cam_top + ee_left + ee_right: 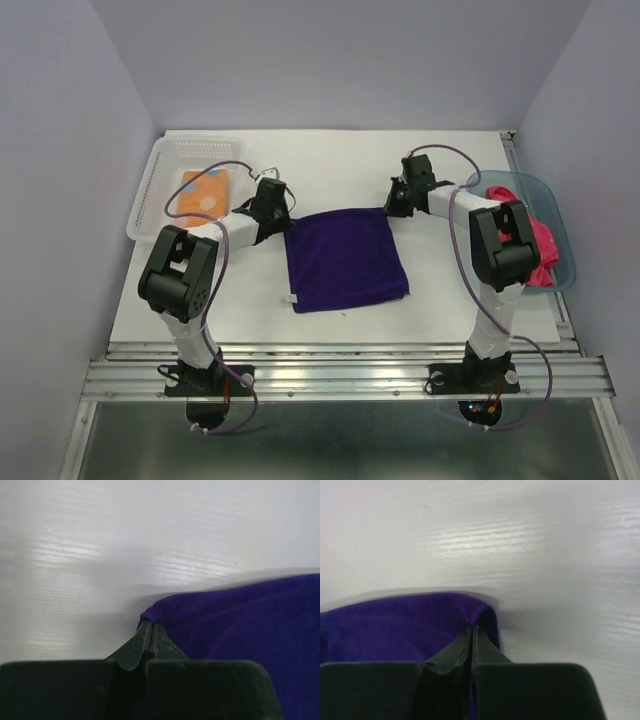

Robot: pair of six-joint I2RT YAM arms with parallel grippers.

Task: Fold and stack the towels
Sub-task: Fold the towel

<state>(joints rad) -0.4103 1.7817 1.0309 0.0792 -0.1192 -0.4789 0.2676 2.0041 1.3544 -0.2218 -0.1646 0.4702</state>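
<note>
Left end effector (pixel 151 626), right end effector (pixel 472 628) pinching purple towel (pixel 345 260) corners, pink towel (pixel 543 255) half hidden

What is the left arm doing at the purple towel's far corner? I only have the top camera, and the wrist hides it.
Observer: In the left wrist view, the left gripper is shut on that corner of the purple towel, with the jaws pressed together.
Operator: And the right side?
Observer: In the right wrist view, the right gripper pinches the other far corner between closed jaws.
Operator: How does the cloth sit at the tips?
Observer: On the left, the corner curls over the jaws in a small fold. The towel edge beside it lies close to the white table.
</note>
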